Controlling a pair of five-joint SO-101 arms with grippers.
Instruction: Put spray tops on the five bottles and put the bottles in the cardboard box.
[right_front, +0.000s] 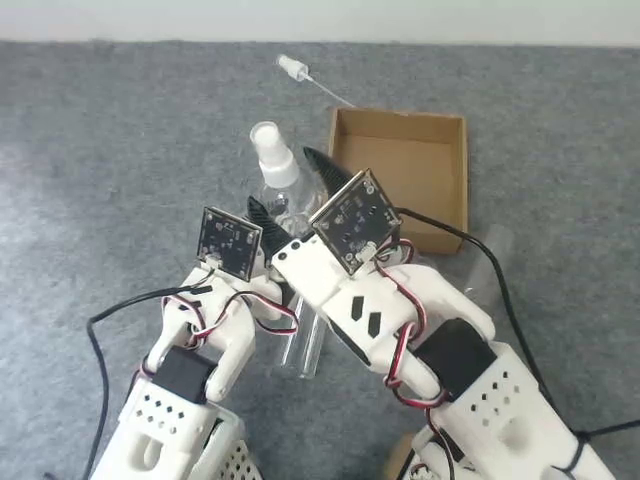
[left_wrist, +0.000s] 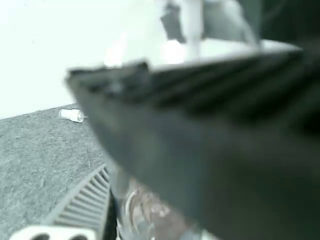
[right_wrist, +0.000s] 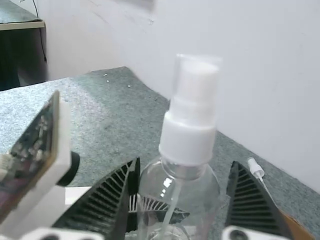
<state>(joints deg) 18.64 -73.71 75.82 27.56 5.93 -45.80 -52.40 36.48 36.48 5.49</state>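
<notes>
**High view: capped bottle held beside the box**

1. Workpiece. One clear bottle (right_front: 282, 195) is held up, probably by the left gripper, above the middle of the counter (right_front: 90, 150), with its spray top (right_front: 266, 140) seated. It is just beside the cardboard box (right_front: 458, 170), on the wall facing the counter's left edge. This position suits a short transfer, and boxing is not yet done.

2. Right end effector (right_wrist: 182, 170). The jaws are spread and straddle the bottle's shoulder. In the right wrist view one jaw meets the clear wall and the other stands slightly off it, so the bottle is bracketed rather than clamped. Judged purpose: alignment for a grasp below the spray top.

3. Left end effector (left_wrist: 125, 200). It is raised, close against the same bottle. Whether it is open or closed cannot be told. It is probably holding the bottle up.

4. Remaining stock. A loose spray top (right_front: 293, 67) lies near the counter's far edge. Uncapped bottles (right_front: 305, 345) lie under the arms toward the near edge, within reach for later cycles.
</notes>
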